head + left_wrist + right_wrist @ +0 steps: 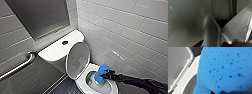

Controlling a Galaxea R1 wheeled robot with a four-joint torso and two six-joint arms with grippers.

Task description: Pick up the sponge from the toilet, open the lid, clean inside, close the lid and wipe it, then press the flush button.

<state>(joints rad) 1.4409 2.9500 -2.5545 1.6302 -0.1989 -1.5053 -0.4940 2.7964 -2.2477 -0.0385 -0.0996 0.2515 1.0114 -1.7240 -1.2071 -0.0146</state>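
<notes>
1. Over the open bowl of the toilet (60,51), the right arm reaches in from the right side of the head view. Its dark tool (106,75) is clamped on the sponge (101,73).
2. The sponge is bright blue. It sits at the tip of the tool, on the side facing the lid (77,58), and hangs over the near right part of the rim (82,82).
3. Its long axis runs roughly up and down, with the lower end dipping toward the inside of the bowl. Whether that end touches the ceramic is hard to judge from the head view.
4. From the right wrist view, the porous sponge (224,68) looms large, with the white rim (189,78) and the raised lid's hinge edge (188,63) just beyond it.
5. The lid stands upright against the tank, so the bowl is open.
6. The bowl's inner surface lies below the sponge and toward the lid, so the right arm is the nearer one for cleaning.
</notes>
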